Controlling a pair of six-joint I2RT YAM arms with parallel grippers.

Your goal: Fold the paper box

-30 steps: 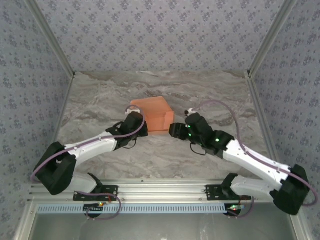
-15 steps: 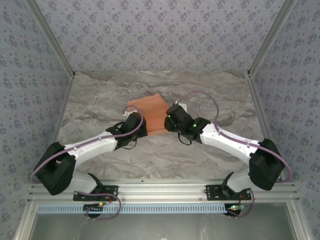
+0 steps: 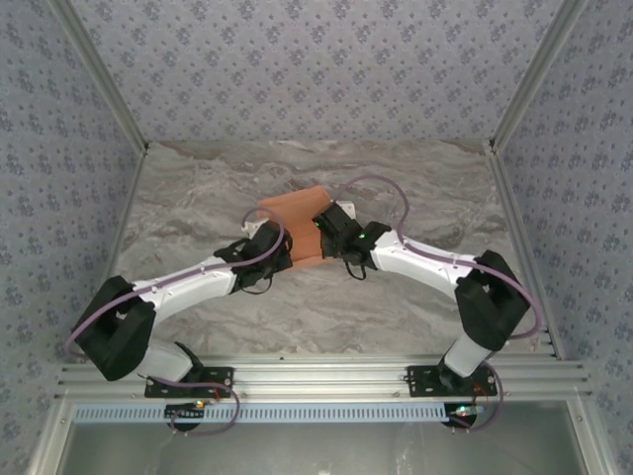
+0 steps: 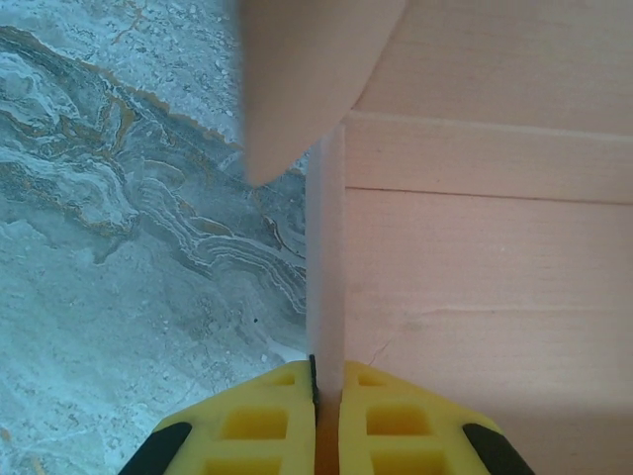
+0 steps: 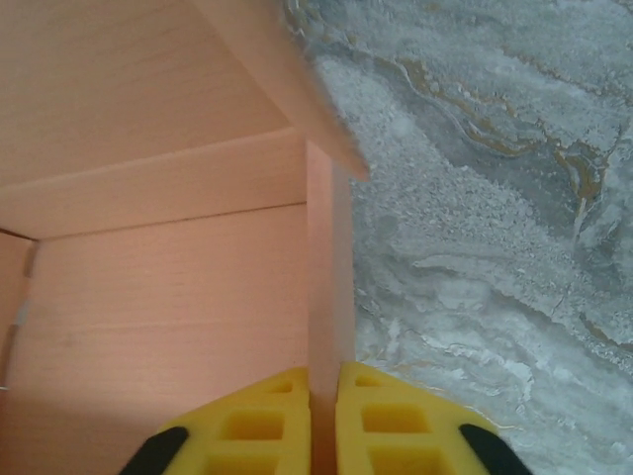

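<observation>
Grey marbled tabletop (image 3: 415,178) runs from wall to wall, and the paper box (image 3: 292,210) sits on it just above the middle of the overhead frame, an orange, partly raised shape with both arms meeting at its lower edge.

The left gripper (image 4: 328,381) is clamped on a thin upright wall of the card. In the left wrist view that wall rises edge-on from between the yellow pads (image 4: 267,416) up the centre of the frame. A broad creased panel fills the right side, and a blurred rounded flap hangs at the top centre.

The right gripper (image 5: 321,381) pinches another upright card wall the same way. Its yellow pads sit tight against either face, orange panels spread over the left of that frame, and a flap slants across the top.

From overhead the two white arms curve inward from the lower corners, above an aluminium rail (image 3: 316,376). Blue-grey patterned walls (image 3: 316,69) enclose the table.
</observation>
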